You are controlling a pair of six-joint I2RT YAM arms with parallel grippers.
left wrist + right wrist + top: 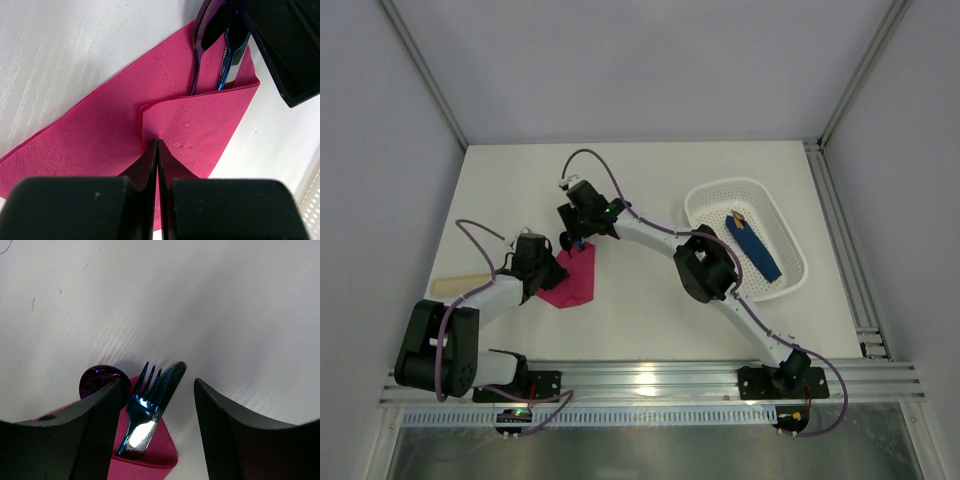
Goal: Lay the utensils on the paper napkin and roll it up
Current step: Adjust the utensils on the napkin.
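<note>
Left gripper (157, 145) is showing me its fingers (142, 167) pressed flat together, tips sitting at the folded flap of the paper napkin (95, 130); whether any paper is caught between them I cannot tell. I am seeing the napkin lying on the table (650, 180), left of centre, with one corner doubled over the handles of the utensils (197, 60), which are poking out from under the fold. Right gripper (157, 382) is hovering at the far end of those utensils with its jaws spread. The fork (142, 405) and the knife (172, 374) are lying in the gap, and the spoon head (97, 380) is peeking out behind one finger. Off to the right, a white basket (692, 215) is holding a blue strip (758, 250), and a beige stick (455, 287) is lying beside the left arm.
</note>
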